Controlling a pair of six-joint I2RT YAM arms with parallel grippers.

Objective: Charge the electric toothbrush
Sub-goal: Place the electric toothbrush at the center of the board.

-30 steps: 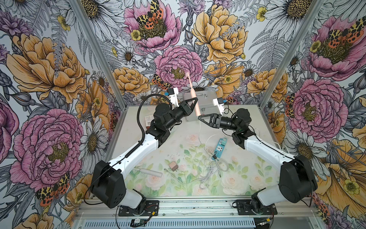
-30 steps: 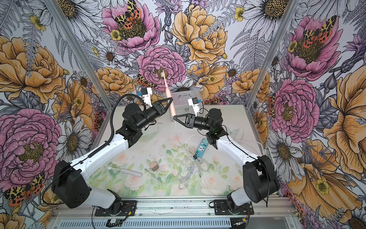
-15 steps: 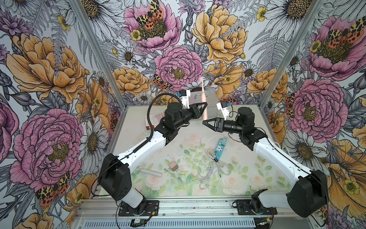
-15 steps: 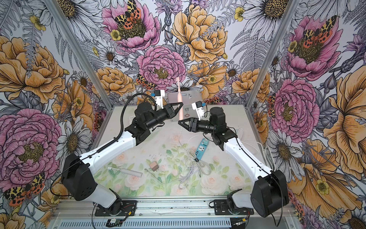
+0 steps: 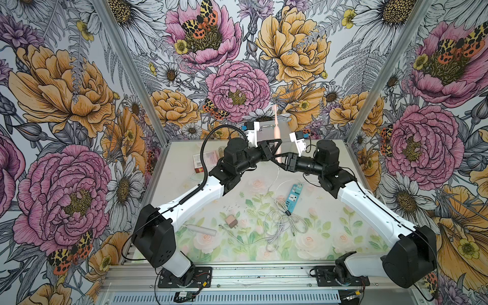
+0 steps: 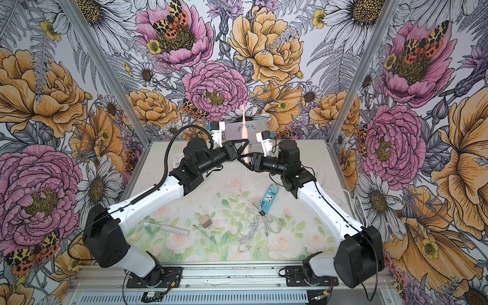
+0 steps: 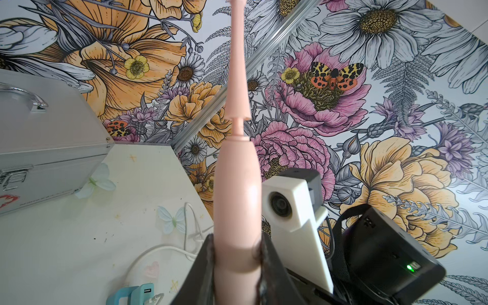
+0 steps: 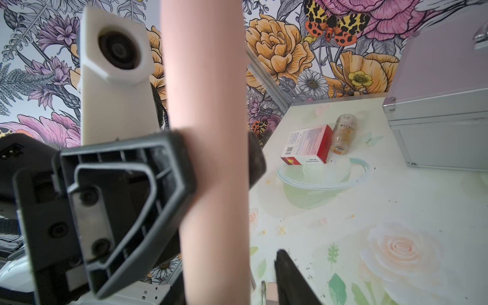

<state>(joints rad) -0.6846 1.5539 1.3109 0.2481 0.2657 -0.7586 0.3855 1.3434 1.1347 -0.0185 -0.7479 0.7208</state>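
Toothbrush [image 5: 276,133] first: it is pink and stands straight up in the air just in front of the silver case [image 5: 287,130], brush end on top. It is not touching the counter [image 5: 182,155]. My left claw [image 5: 275,148] is clamped on the fat part of the handle. In the left wrist view its fingers [image 7: 269,266] press on both sides. My right claw [image 5: 283,161] is at the bottom end of the handle, just under the left one. I cannot tell if it is squeezing or only close.

I think the toothbrush is light and hard, so it will not bend or squash. But it is smooth and round, so it could slip or spin in a claw. The thin neck looks weak, so I would not grab there. The thick middle is the best place to hold. I guess the bottom end must be free for charging. The blue power strip [image 5: 294,196] and white cord [image 5: 280,206] lie on the counter, well away from the case.
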